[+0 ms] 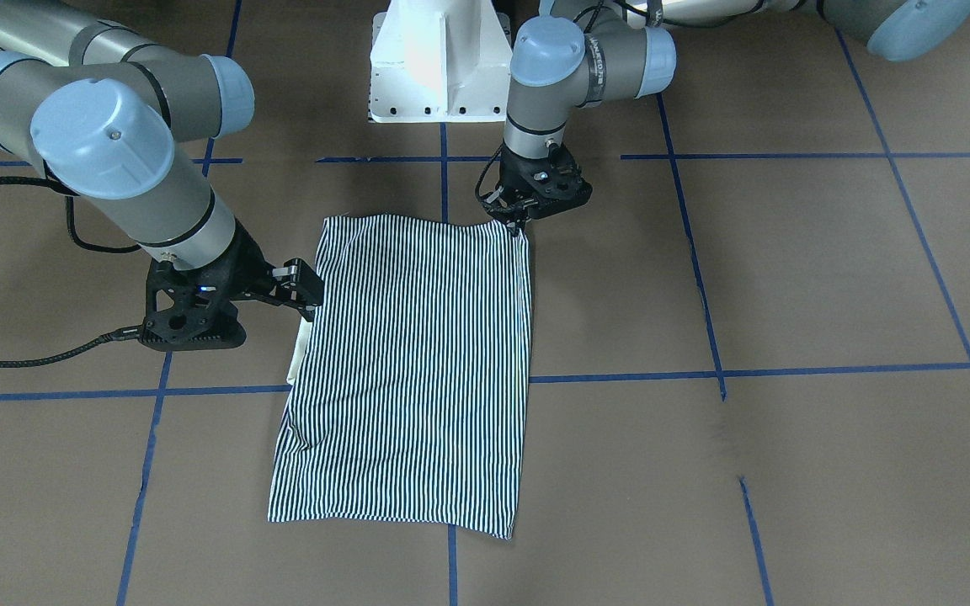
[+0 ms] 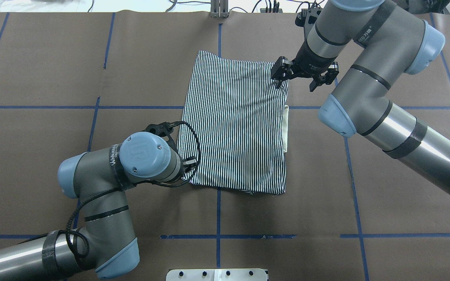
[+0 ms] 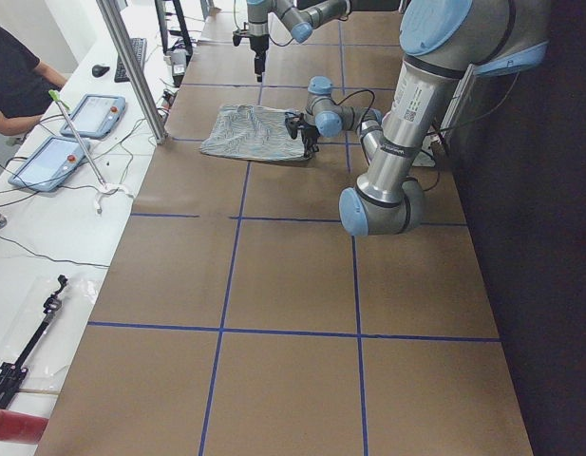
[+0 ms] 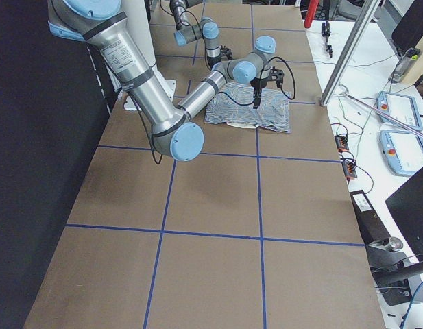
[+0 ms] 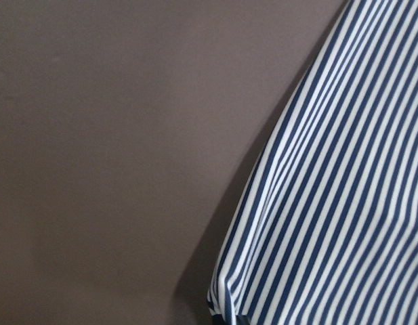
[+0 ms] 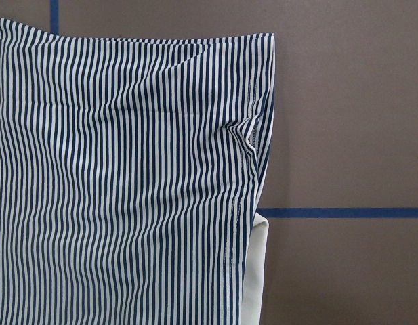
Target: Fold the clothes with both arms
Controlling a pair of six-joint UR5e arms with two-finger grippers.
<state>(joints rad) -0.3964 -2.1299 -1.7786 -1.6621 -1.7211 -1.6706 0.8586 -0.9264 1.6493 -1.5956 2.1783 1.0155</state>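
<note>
Overhead exterior, folded striped shirt (image 2: 234,125)

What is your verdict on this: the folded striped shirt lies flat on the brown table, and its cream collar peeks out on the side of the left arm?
One point is wrong. The folded striped shirt lies flat on the brown table, but its cream collar peeks out on the side of the right arm, not the left. The overhead view shows this.

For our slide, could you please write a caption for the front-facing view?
Left gripper pinches a corner of the striped polo shirt; open right gripper hovers above its side edge.
</note>
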